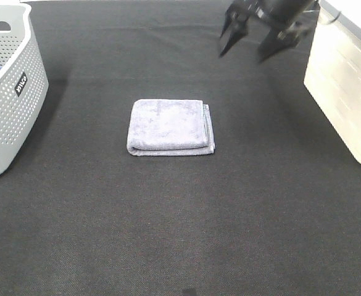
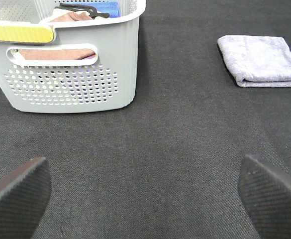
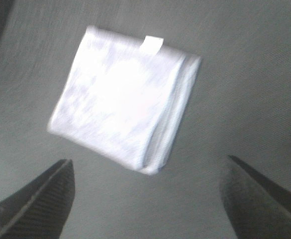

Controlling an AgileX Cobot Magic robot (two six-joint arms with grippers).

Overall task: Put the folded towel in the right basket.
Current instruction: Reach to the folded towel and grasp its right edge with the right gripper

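We see the folded towel [image 1: 170,127] mid-frame, long side left to right, down and left of our right gripper [image 1: 242,55] (fingers wide open, holding nothing).

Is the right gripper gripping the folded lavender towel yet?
No, the folded lavender towel lies flat on the black cloth table, and the right gripper hangs open, apart from it.
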